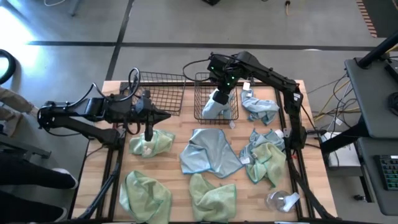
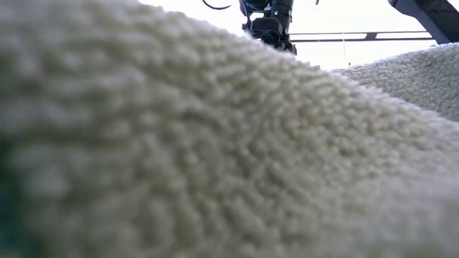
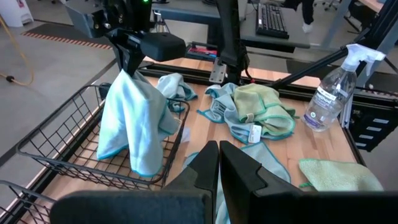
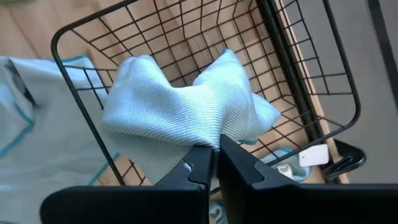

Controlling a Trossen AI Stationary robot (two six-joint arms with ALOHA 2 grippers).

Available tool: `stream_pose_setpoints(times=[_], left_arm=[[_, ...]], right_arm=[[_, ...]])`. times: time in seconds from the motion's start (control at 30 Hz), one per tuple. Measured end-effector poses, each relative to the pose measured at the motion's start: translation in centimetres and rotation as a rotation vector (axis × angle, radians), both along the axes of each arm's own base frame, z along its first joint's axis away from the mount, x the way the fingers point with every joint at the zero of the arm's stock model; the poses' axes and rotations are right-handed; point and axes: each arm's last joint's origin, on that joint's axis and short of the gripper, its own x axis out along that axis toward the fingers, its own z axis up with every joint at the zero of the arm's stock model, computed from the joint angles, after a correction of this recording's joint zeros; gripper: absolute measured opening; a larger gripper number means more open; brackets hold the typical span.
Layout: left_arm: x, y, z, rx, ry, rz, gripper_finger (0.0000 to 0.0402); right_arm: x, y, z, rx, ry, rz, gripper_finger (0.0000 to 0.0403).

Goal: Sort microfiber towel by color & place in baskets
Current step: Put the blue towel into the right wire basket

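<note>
Two black wire baskets stand at the table's far side, the left one [image 1: 163,93] and the right one [image 1: 198,93]. My right gripper [image 4: 216,146] hangs over the right basket, shut on a pale blue towel [image 4: 180,118] that droops down inside the basket's walls [image 3: 62,134]. My left gripper [image 3: 219,149] is shut on nothing and hovers near the left basket's front, above a green towel [image 1: 151,143]. More green towels [image 1: 144,194] [image 1: 212,198] [image 1: 268,160] and blue ones [image 1: 208,152] [image 1: 259,107] lie loose on the wood. My right gripper pinches a bunched fold at the top of the blue towel [image 4: 219,135] between its two fingers, coming from above and pointing steeply down. The towel hangs slack below the fingers [image 3: 127,62]. Its lower end [image 3: 144,163] reaches down inside the right basket.
A clear spray bottle [image 1: 283,200] stands near the table's front right corner. A towel lies right against the low camera [image 2: 215,158] and blocks most of that view. Black frame posts [image 1: 297,124] run along the table's right side.
</note>
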Motion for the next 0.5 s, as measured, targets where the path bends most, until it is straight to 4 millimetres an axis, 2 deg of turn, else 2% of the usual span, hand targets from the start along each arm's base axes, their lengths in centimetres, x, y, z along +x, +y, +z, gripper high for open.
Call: stream_pose_setpoints(times=[0.13, 0.33, 0.5], left_arm=[[0.0, 0.0, 0.0, 0.0, 0.0, 0.0, 0.0], [0.0, 0.0, 0.0, -0.001, -0.001, 0.0, 0.0], [0.0, 0.0, 0.0, -0.001, -0.001, 0.0, 0.0]], right_arm=[[0.0, 0.0, -0.1, 0.016, -0.01, -0.071, 0.0013], [0.1, 0.0, -0.4, 0.019, 0.006, -0.051, 0.0014], [0.2, 0.0, -1.7, 0.077, 0.038, -0.069, 0.0042]])
